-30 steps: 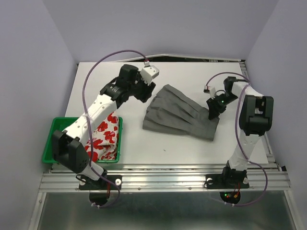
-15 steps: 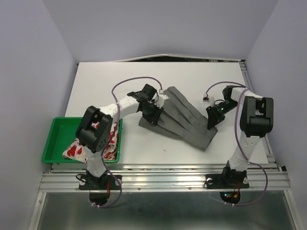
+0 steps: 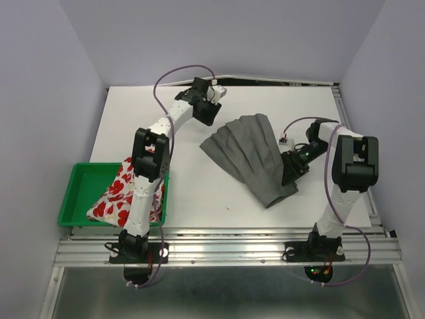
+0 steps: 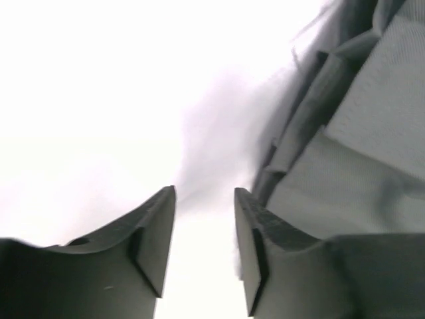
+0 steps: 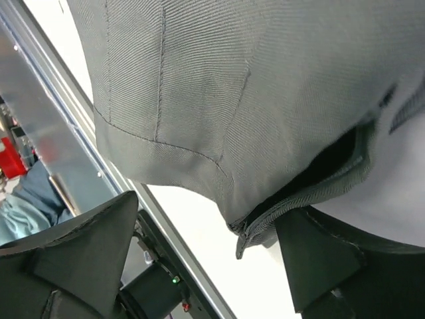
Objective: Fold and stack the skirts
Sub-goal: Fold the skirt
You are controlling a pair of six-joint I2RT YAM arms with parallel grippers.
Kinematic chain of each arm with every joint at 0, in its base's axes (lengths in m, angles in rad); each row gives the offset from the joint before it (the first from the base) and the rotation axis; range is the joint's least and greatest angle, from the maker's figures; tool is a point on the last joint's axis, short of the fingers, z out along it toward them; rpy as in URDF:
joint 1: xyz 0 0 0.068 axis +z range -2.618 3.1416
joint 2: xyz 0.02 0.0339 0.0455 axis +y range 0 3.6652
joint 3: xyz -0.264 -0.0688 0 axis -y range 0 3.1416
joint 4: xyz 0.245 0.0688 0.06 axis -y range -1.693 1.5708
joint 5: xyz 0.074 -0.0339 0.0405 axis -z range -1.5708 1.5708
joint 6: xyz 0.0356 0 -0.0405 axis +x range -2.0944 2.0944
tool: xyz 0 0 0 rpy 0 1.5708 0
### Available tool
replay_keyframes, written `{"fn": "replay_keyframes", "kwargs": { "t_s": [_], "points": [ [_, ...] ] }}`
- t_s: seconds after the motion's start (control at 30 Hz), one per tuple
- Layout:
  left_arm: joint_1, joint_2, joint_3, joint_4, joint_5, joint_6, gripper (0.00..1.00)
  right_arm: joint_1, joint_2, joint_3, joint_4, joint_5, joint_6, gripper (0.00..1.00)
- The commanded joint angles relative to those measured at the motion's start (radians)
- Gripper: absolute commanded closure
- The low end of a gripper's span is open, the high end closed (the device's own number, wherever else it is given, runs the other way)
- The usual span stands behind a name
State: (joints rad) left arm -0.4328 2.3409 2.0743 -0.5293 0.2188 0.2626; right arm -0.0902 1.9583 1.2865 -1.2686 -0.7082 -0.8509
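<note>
Grey skirt [image 3: 249, 156] lies spread and unfolded on desk [image 3: 133, 126]. Printed skirt [image 3: 126, 196] is bunched in tray [image 3: 74, 179].
Left claw [image 4: 204, 193]: released, empty, just beside the pleated edge.
Right claw [image 5: 206, 211]: spread wide, skirt corner between its jaws, unpinched.
Risk: closing here may catch one layer only, or bare desk, and skew the fold.

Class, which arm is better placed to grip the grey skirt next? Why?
Probably right: the right gripper straddles the edge of the grey skirt, jaws open; the left gripper is open over table beside it.
</note>
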Motion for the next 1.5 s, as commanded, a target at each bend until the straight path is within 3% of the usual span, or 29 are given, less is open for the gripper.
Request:
{"fn": "replay_keyframes", "kwargs": {
  "t_s": [0.0,0.2,0.4,0.47,0.6,0.9,1.07,1.3,1.47],
  "points": [
    [0.014,-0.046,0.116,-0.077,-0.052,0.141,0.42,0.004,-0.05,0.083,0.034,-0.027,0.035,0.12],
    [-0.013,-0.351,-0.19,0.049,-0.015,0.188,0.34,-0.074,-0.067,0.218,0.147,0.035,0.194,0.16],
    [-0.207,-0.593,-0.511,0.155,-0.027,0.143,0.35,-0.083,-0.021,0.275,0.184,-0.023,0.297,0.19],
    [-0.265,-0.617,-0.558,0.187,-0.036,0.119,0.35,-0.083,-0.027,0.271,0.212,-0.052,0.317,0.22],
    [-0.444,-0.612,-0.612,0.218,-0.1,0.11,0.36,-0.074,0.022,0.249,0.204,-0.08,0.317,0.42],
    [-0.661,-0.58,-0.631,0.224,-0.219,0.21,0.31,-0.045,0.06,0.039,0.227,-0.062,0.271,0.48],
    [-0.745,-0.612,-0.718,0.265,-0.277,0.167,0.29,0.018,0.096,-0.036,0.251,-0.125,0.305,0.73],
    [-0.831,-0.684,-0.867,0.29,-0.308,0.138,0.28,0.132,0.102,-0.118,0.385,-0.263,0.485,0.7],
    [-0.877,-0.696,-0.992,0.353,-0.361,0.122,0.28,0.141,0.079,-0.168,0.483,-0.369,0.656,0.4]
  ]
}}
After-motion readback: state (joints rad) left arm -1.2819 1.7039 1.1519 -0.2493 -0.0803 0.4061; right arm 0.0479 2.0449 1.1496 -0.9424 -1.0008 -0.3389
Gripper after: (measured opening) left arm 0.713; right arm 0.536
